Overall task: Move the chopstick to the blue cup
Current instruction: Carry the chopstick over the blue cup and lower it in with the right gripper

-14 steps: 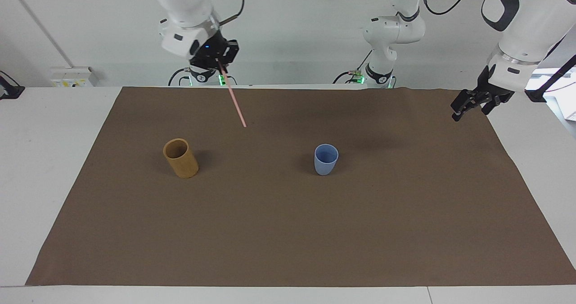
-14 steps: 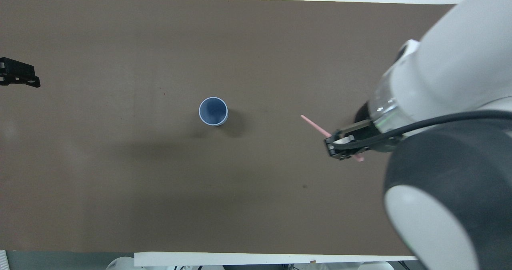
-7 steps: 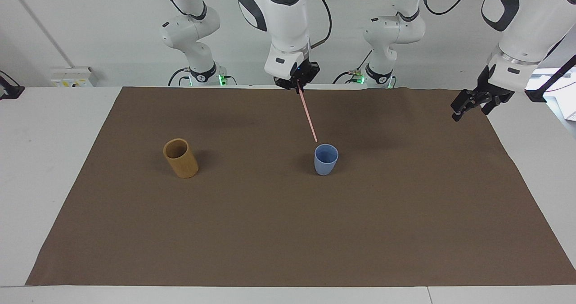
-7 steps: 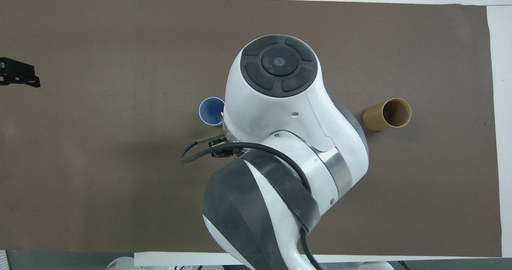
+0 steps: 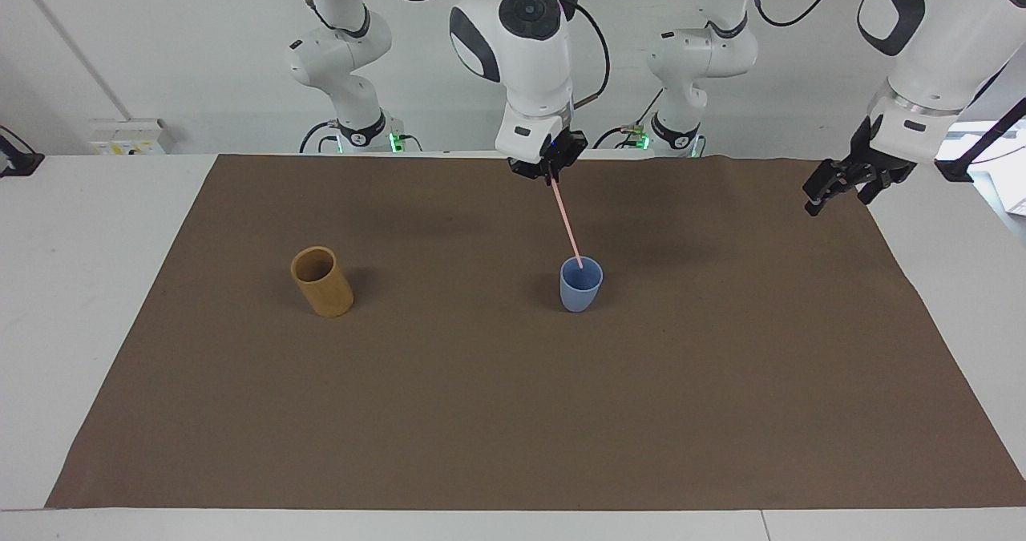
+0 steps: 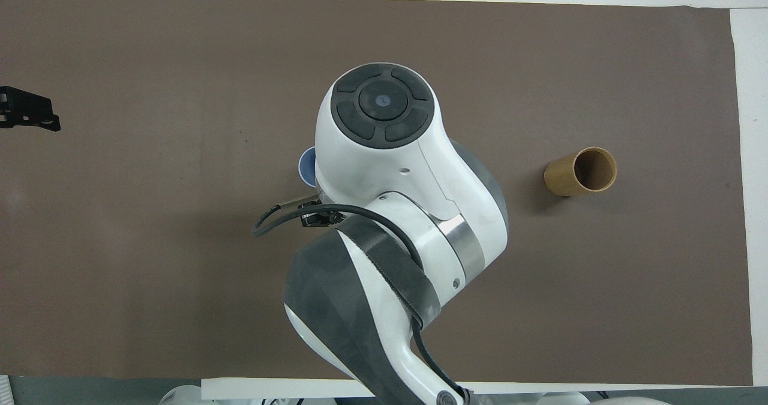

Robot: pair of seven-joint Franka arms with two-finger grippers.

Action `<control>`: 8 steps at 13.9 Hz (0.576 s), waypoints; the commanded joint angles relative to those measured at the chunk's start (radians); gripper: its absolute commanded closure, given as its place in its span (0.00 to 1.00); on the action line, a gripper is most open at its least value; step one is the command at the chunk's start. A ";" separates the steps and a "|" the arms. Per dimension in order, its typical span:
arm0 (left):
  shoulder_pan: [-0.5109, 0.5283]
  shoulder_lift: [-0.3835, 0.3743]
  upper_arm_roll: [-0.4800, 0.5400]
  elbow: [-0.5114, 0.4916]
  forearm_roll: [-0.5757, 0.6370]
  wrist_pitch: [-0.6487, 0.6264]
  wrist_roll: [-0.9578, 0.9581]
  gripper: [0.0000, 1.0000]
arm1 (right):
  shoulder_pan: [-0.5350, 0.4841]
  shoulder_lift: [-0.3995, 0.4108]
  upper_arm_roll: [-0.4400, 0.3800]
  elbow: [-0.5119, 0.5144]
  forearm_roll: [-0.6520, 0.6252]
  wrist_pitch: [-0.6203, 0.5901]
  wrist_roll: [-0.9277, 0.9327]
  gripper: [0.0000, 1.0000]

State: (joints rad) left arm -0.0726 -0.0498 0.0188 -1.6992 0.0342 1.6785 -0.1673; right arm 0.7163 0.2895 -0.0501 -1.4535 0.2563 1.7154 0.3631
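Right gripper [image 5: 553, 177] over blue cup [image 5: 580, 286], jaws pinching chopstick [image 5: 566, 222] top; tip inside cup. Left gripper [image 5: 826, 191] waits, jaws spread.

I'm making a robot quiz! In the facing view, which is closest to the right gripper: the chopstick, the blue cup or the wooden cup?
1. chopstick, held in the right gripper.
2. blue cup, under the chopstick's tip.
3. wooden cup, toward the right arm's end.

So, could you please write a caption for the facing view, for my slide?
Right gripper lowers the chopstick tip into the blue cup; left gripper waits open.
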 commanded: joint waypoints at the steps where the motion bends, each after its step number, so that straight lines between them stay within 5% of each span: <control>1: 0.010 -0.004 -0.008 0.003 0.004 -0.011 0.006 0.00 | 0.005 0.028 -0.002 -0.024 0.017 0.053 0.007 0.98; 6: 0.010 -0.004 -0.008 0.003 0.004 -0.011 0.005 0.00 | 0.005 0.027 0.003 -0.044 0.024 0.006 0.010 0.92; 8: 0.010 -0.004 -0.008 0.003 0.004 -0.011 0.005 0.00 | -0.015 0.028 0.003 -0.044 0.024 0.012 0.005 0.70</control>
State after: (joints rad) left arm -0.0726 -0.0498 0.0188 -1.6992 0.0342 1.6785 -0.1673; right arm 0.7183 0.3334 -0.0487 -1.4808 0.2583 1.7284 0.3640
